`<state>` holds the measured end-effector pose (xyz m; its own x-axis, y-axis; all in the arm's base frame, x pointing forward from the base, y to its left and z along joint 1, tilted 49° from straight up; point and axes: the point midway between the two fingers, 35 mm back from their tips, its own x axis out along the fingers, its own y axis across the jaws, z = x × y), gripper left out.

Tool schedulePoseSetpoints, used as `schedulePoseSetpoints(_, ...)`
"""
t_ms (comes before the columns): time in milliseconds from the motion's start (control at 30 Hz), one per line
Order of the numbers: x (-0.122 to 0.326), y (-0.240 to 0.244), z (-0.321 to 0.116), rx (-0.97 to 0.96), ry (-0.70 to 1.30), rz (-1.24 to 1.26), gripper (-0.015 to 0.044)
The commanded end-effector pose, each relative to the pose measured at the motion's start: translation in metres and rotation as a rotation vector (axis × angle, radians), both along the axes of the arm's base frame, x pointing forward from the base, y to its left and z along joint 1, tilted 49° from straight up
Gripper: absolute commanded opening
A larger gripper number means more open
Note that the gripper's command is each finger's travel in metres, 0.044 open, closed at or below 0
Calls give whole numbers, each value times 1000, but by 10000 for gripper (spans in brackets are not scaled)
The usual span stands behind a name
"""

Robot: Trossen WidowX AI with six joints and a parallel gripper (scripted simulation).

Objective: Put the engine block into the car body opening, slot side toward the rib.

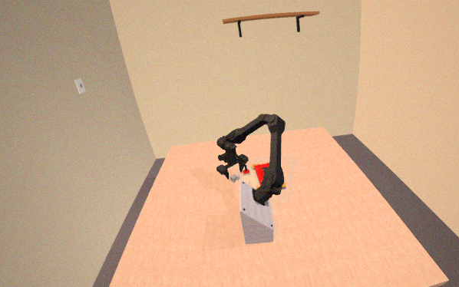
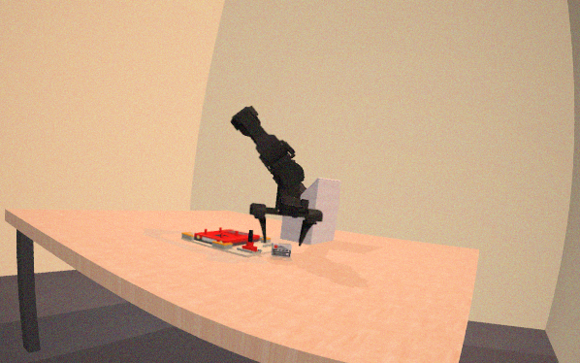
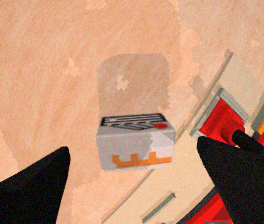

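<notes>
The engine block point(image 1: 235, 178) point(image 2: 281, 250) point(image 3: 133, 150) is a small grey block on the table. The wrist view shows dark stripes and a red dot on its top and an orange pattern on its near side. My gripper point(image 1: 235, 174) point(image 2: 282, 243) point(image 3: 135, 148) is open and empty, pointing down just above the block, with a finger to each side of it. The red car body point(image 1: 260, 174) point(image 2: 225, 236) point(image 3: 205, 212) lies beside the block. The arm partly covers it in the top view, and only a corner and edge show in the wrist view. Its opening and rib cannot be made out.
A red piece point(image 1: 246, 172) point(image 2: 250, 247) point(image 3: 222, 119) with a black upright handle stands between block and car body, close to one finger. It sits on a beige board point(image 3: 235, 75) with yellow-orange corner pieces. The grey arm pedestal point(image 1: 256, 228) point(image 2: 324, 214) stands behind.
</notes>
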<state>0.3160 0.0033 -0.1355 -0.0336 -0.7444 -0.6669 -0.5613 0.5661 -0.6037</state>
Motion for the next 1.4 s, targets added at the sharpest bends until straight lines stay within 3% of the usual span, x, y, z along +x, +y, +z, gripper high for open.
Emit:
schedulePoseSetpoints(0,-2,-6,-4,-7,6,5,440)
schedulePoseSetpoints(333,-2,-17,-13,-9,6,5,440)
schedulePoseSetpoints(600,-2,-17,-13,-9,6,5,230)
schedulePoseSetpoints(800,-2,-17,-13,-9,6,5,190)
schedulePoseSetpoints(1033,1,-6,-6,-5,6,6,6)
schedulePoseSetpoints(1367,8,20,11,3,6,10,0)
